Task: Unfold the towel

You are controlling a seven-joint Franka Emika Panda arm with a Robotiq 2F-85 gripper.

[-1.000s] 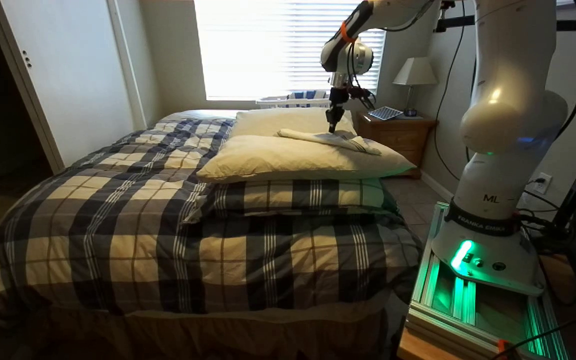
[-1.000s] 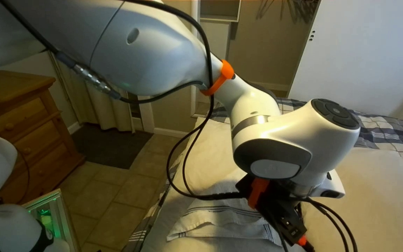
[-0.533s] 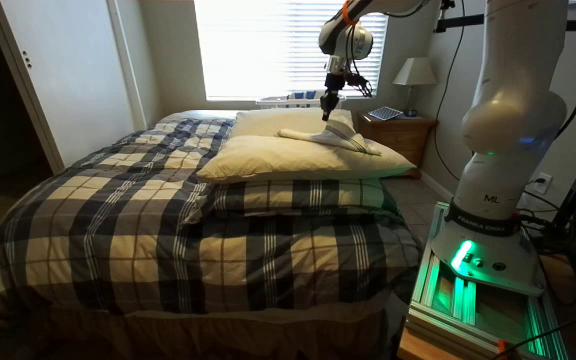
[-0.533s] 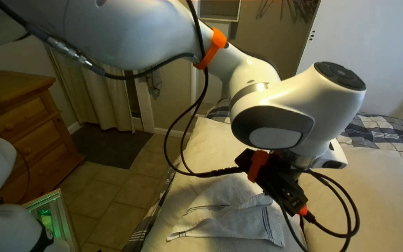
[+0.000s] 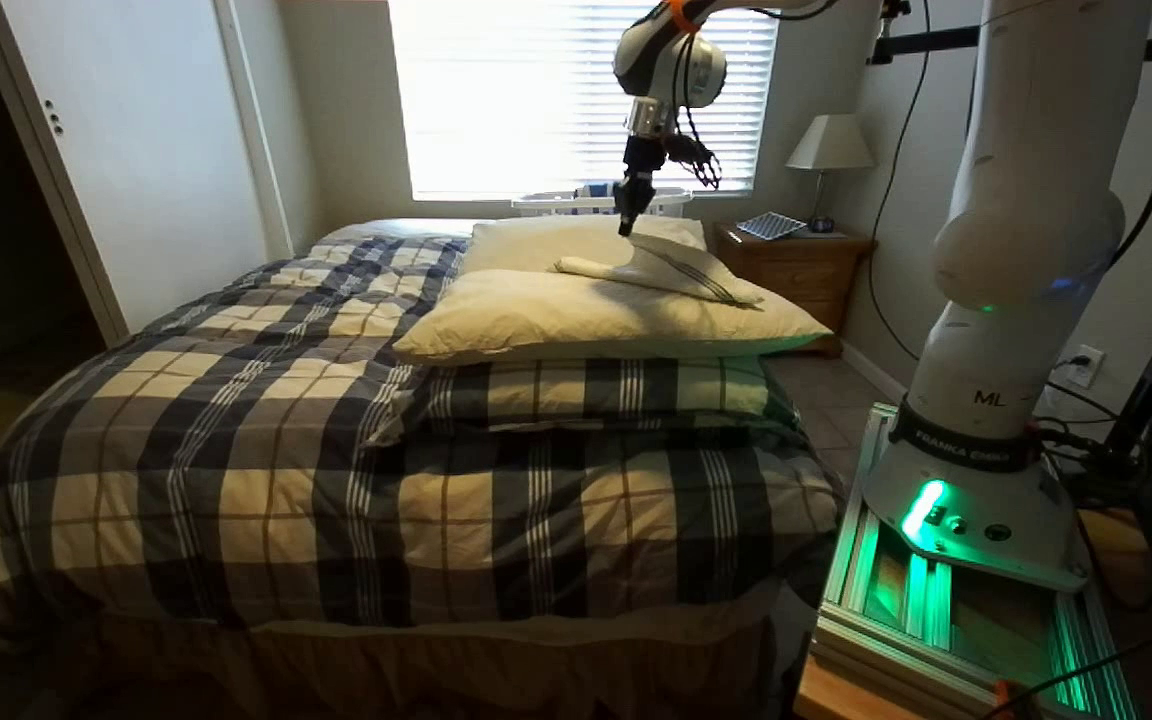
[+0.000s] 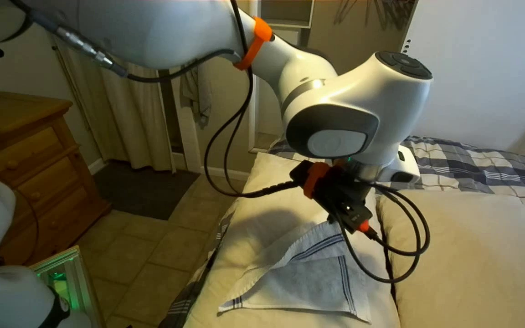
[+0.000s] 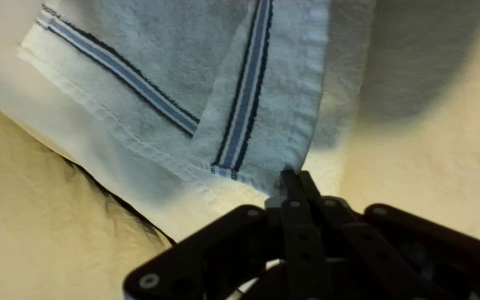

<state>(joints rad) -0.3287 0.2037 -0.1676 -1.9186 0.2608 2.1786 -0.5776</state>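
Observation:
The towel, a thin cream-white cloth with dark blue stripes, lies partly folded on a pale-yellow pillow in both exterior views (image 5: 691,283) (image 6: 310,282). My gripper (image 5: 625,234) is shut on one corner of the towel and holds it up, above the pillow's far part in that exterior view. The lifted flap slants down to the part lying flat. In the wrist view the fingertips (image 7: 297,173) pinch the corner beside a striped hem of the towel (image 7: 286,83). In an exterior view the fingertips are hidden behind the wrist camera and its mount (image 6: 340,196).
The pillow under the towel (image 5: 536,320) rests on a stack on the plaid bed (image 5: 266,480). Another pillow (image 6: 463,237) lies beside it, with a gap between. A nightstand (image 5: 786,265) with a lamp (image 5: 829,145) and a white basket (image 5: 586,205) stand behind. Arm cables hang in loops.
My gripper has risen from the towel with its corner and moved left in an exterior view. The flap is pulled up and over, showing more of the striped inner face.

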